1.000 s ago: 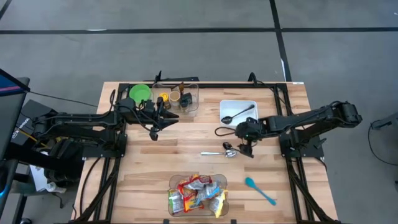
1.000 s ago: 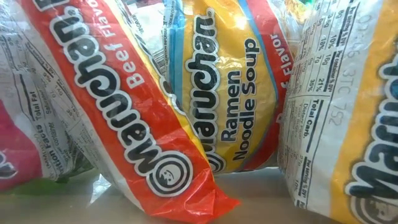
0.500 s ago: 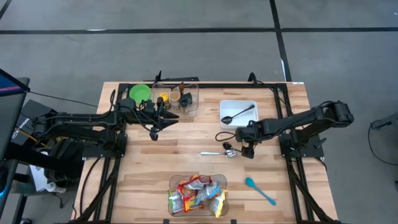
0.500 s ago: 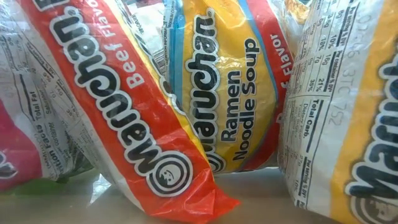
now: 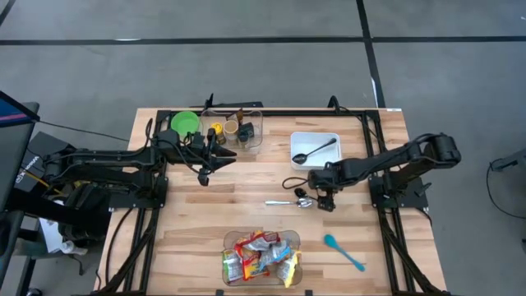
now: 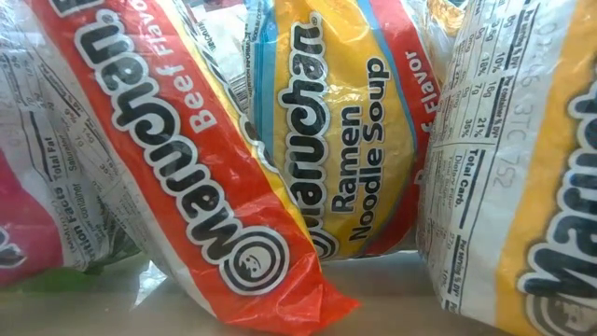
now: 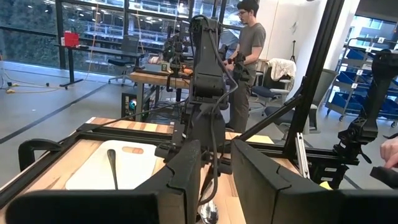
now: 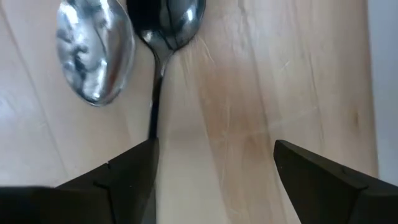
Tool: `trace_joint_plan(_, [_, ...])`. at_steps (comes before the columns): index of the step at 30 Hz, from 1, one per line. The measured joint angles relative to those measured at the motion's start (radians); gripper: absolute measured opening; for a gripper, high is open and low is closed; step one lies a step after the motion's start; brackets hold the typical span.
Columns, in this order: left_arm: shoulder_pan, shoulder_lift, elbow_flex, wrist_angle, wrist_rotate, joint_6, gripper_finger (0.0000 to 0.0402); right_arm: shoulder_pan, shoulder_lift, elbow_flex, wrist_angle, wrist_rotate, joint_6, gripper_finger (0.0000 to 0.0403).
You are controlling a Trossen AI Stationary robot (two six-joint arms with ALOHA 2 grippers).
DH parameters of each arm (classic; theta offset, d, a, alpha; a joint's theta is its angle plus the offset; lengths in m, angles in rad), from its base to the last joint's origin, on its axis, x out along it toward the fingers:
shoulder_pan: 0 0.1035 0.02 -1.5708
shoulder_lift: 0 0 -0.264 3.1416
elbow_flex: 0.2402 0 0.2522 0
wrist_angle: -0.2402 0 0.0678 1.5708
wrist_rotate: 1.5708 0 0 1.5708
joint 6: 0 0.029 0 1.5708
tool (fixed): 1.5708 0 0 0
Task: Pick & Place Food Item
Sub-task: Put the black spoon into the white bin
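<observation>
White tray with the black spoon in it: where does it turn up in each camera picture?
High view: white tray, right of centre.
Left wrist view: lower left.
Low view: not in it.
Right wrist view: just its edge, at the right border.
Shared landmark: the black spoon lying in it.

Even, bright overhead light with soft shadows; glare on the crinkled orange ramen noodle packets [image 6: 215, 187]; the shiny metal spoon [image 8: 96, 56] looms blurred.
</observation>
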Motion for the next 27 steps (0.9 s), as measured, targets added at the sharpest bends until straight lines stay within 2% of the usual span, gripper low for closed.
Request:
trace_joint_plan(6, [0.0, 0.0, 0.0, 0.003, 0.0, -0.001, 0.0085, 0.001, -0.042, 0.0, 0.013, -0.001, 0.025, 0.0311])
trace_joint_plan(14, [0.0, 0.0, 0.0, 0.003, 0.0, -0.002, 0.0085, 0.058, -0.017, 0.0, 0.067, -0.025, 0.104, 0.031])
trace_joint_plan(22, [0.0, 0.0, 0.0, 0.004, 0.0, -0.002, 0.0085, 0.096, -0.017, 0.0, 0.076, 0.056, 0.12, 0.031])
trace_joint_plan(27, [0.0, 0.0, 0.0, 0.003, 0.0, -0.002, 0.0085, 0.109, -0.017, 0.0, 0.08, 0.062, 0.12, 0.031])
